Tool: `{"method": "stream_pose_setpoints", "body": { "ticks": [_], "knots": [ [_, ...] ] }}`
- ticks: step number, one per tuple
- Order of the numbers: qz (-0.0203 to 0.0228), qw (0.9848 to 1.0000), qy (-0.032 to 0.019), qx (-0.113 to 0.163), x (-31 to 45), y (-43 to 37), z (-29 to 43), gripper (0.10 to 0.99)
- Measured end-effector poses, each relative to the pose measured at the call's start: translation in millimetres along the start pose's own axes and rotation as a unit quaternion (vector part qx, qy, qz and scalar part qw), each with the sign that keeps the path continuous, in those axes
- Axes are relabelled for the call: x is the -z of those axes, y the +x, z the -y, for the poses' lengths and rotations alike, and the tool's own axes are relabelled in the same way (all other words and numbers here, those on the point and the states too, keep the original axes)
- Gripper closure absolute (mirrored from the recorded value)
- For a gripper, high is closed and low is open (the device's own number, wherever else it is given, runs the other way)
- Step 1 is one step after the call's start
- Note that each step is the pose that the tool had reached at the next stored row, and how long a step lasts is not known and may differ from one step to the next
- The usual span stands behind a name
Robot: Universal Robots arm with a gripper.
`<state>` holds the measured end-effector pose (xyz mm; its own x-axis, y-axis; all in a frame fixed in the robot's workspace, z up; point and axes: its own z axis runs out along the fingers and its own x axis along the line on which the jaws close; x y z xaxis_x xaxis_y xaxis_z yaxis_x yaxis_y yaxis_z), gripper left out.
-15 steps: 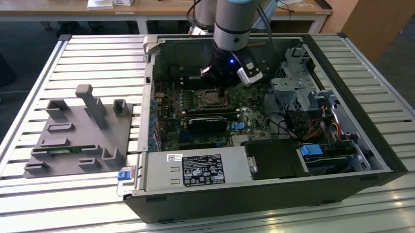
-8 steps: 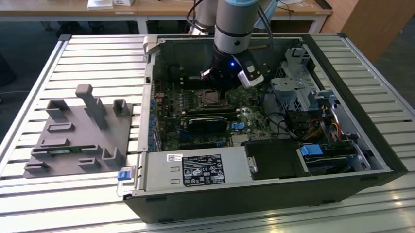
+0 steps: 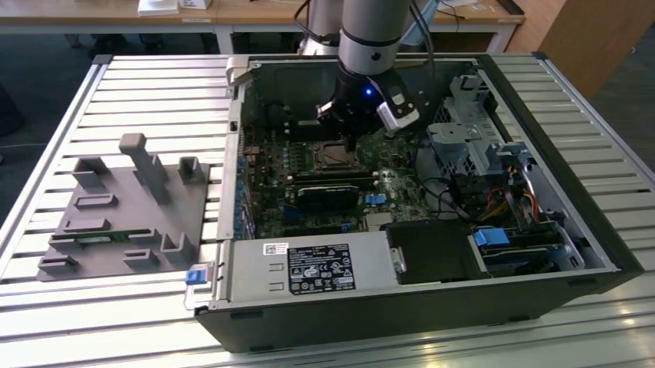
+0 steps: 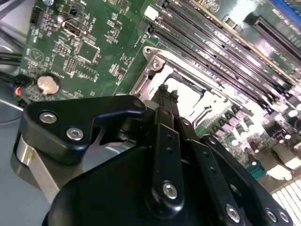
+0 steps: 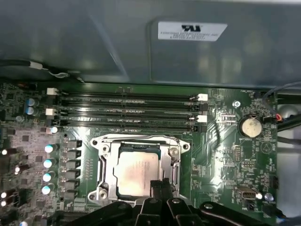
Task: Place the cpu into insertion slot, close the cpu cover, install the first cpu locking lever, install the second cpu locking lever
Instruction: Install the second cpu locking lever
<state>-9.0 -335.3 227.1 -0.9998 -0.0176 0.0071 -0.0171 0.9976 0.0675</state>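
The cpu [image 5: 135, 172] lies flat in its socket on the motherboard [image 5: 225, 155], framed by the closed cpu cover [image 5: 104, 160], just beside the memory slots [image 5: 127, 113], as the first wrist view shows. In the second wrist view the gripper [image 4: 167, 96] hangs right over the socket, fingers pressed together on nothing. The exterior view adds the open computer case [image 3: 573, 253] and a grey holder [image 3: 123, 215] outside the case.

Lab, slatted workbench [image 3: 123, 77], opened computer case [image 3: 409, 307]
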Motion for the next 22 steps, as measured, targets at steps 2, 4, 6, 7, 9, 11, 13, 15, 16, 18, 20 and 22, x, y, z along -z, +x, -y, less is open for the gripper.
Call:
{"method": "stream_pose_setpoints", "body": {
  "ticks": [2, 4, 6, 7, 9, 11, 13, 15, 16, 18, 20, 22],
  "knots": [
    [0.0001, 1.0, -0.0001, 0.0, 1.7, 0.0, -0.1, 0.98],
    [0.0001, 1.0, -0.0002, 0.0, 1.8, 0.1, 0.9, 0.98],
    [0.0, 1.0, 0.0, 0.001, 2.0, 0.2, 3.9, 0.98],
    [-0.0001, 1.0, 0.0, 0.001, 2.2, 0.3, 6.5, 0.98],
    [0.0, 1.0, -0.0001, 0.001, 2.4, 0.6, 11.6, 0.98],
    [-0.0004, 1.0, -0.0001, 0.001, 2.7, 0.8, 18.1, 0.98],
    [-0.0024, 1.0, -0.0003, 0.001, 2.8, 0.9, 24.3, 0.98],
    [-0.004, 1.0, -0.0029, 0.001, 2.5, 1.0, 29.0, 0.98],
    [-0.0039, 1.0, -0.0059, 0.001, 2.2, 1.4, 30.1, 0.98],
    [-0.0039, 0.9999, -0.0103, 0.001, 1.7, 3.3, 31.3, 0.98],
    [-0.0039, 0.9999, -0.0124, 0.002, 1.2, 8.8, 31.7, 0.98],
    [-0.0039, 0.9999, -0.0143, 0.002, 1.0, 15.3, 32.4, 0.98]
  ]
}}
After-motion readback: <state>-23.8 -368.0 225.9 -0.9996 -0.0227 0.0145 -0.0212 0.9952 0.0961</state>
